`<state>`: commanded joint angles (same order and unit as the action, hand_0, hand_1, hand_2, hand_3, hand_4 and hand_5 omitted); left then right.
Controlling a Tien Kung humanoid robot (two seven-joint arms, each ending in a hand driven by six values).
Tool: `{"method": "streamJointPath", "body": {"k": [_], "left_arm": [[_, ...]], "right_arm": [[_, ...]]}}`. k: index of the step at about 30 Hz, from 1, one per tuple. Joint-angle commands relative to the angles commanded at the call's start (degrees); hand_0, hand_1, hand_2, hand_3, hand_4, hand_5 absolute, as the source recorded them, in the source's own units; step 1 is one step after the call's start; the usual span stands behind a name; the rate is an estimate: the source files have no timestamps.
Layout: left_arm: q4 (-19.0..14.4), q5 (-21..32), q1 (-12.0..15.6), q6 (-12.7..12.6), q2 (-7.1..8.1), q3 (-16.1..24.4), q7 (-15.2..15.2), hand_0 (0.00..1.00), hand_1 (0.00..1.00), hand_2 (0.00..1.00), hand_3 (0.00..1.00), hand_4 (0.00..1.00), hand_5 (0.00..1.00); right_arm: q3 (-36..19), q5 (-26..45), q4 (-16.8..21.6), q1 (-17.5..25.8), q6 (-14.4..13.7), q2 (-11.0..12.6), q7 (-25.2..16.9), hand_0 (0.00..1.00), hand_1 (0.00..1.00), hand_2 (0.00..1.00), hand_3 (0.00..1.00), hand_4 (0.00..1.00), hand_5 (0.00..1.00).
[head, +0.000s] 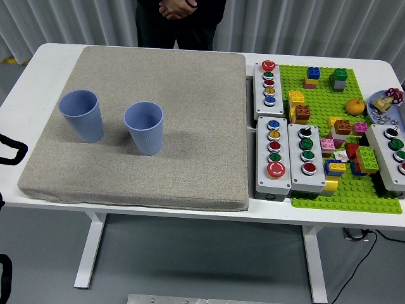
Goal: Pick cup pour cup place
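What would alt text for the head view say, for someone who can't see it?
Two blue cups, a left cup and a right cup, stand upright and apart on a grey mat covering most of a white table. To the right lie button boxes and a green brick baseplate; a person stands beyond.

Counts on my table feed

I see two blue cups point(82, 115) point(144, 127) on one grey mat point(190, 107), four button boxes point(268, 82) point(273, 157) point(306, 158) point(392, 154) at three o'clock, and one green baseplate point(373, 190).
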<state>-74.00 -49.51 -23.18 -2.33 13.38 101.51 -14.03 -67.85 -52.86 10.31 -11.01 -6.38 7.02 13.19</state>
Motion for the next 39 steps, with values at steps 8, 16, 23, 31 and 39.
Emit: {"method": "streamJointPath", "body": {"k": [8,16,23,31,39], "left_arm": [[0.70,1.09,0.16,0.04,-0.24,-0.06,0.17,0.800,0.811,0.965,0.996,0.938,0.998],[1.57,5.40,0.42,0.54,-0.32,-0.19,0.88,0.734,0.780,0.948,0.987,0.943,0.962],[2.04,7.67,0.56,1.03,-0.50,-0.04,1.28,0.743,0.776,0.947,0.983,0.944,0.969],[1.71,4.93,0.47,0.44,-0.57,0.31,1.05,0.750,0.776,0.948,0.981,0.940,0.959],[1.58,4.39,0.58,0.25,-0.66,0.50,0.95,0.750,0.776,0.945,0.979,0.947,0.952]], "right_arm": [[0.15,-0.03,0.00,0.17,0.00,-0.08,0.05,0.748,0.717,0.735,0.636,0.194,0.410],[0.27,-0.02,0.00,0.45,0.03,-0.10,-0.02,0.748,0.717,0.735,0.636,0.194,0.410],[0.32,0.06,0.00,0.33,0.01,-0.08,-0.15,0.747,0.717,0.735,0.636,0.194,0.408],[0.50,0.14,0.00,0.05,-0.01,-0.08,-0.28,0.747,0.717,0.735,0.636,0.195,0.408],[0.38,-0.10,0.00,0.06,0.00,-0.09,-0.25,0.747,0.717,0.736,0.636,0.196,0.407]]}}
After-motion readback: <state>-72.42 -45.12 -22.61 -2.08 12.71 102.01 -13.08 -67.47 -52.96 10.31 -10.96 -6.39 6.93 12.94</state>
